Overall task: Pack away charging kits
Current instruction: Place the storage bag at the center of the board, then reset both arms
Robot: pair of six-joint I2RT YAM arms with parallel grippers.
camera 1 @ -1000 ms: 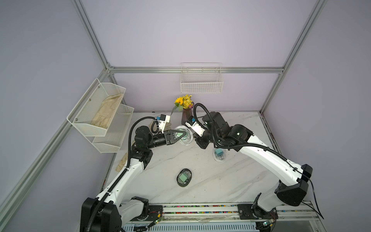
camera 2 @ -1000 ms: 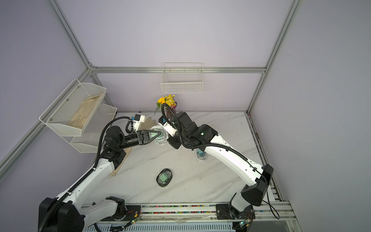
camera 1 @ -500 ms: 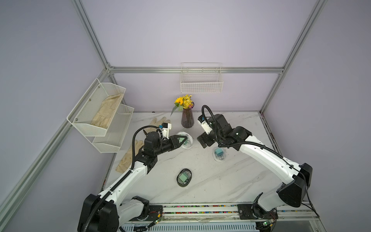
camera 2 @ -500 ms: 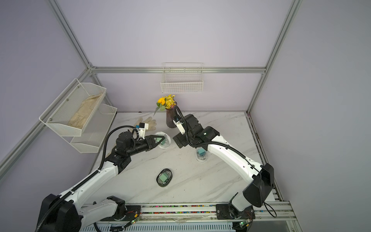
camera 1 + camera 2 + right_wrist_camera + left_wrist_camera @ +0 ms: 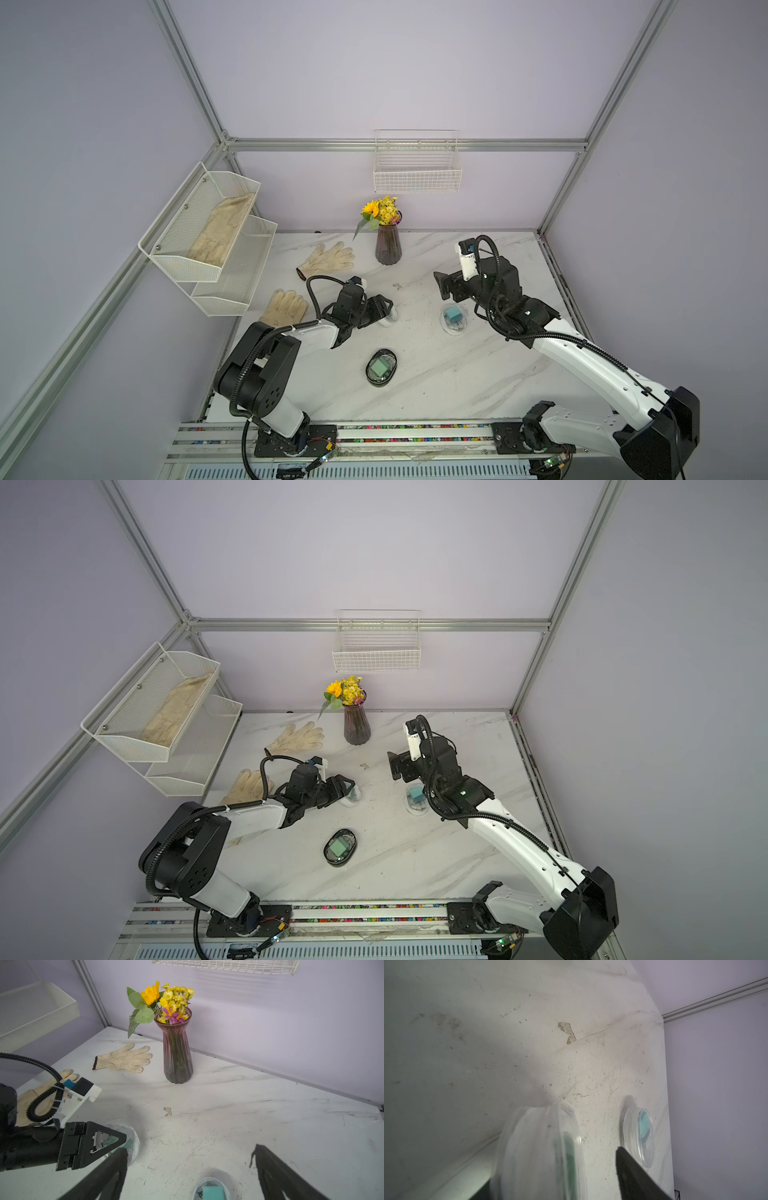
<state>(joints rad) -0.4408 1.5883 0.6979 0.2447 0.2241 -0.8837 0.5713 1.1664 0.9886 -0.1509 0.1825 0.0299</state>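
Plastic this clear and light slides easily: the left gripper [image 5: 382, 312] has its jaws apart around the left case [image 5: 542, 1153], one finger [image 5: 633, 1174] plainly off it and the other side hidden. A crooked pull-back could, I judge, catch the rim and drag or flip the case across the table [image 5: 436, 374], spilling its kit. The right gripper [image 5: 190, 1149] hangs with jaws wide apart, holding nothing, above the teal case [image 5: 453, 320]; a careless drop could knock that one, or a wide swing the vase [image 5: 387, 248]. Each kit sits in a case mid-table: a green adapter [image 5: 568, 1153] seen edge-on through the blurred wall between the left jaws, a square teal adapter [image 5: 212, 1191] just below the right gripper, and a mint adapter [image 5: 380, 368] in the dark-rimmed case nearest the robot's base. White cables are too faint to make out.
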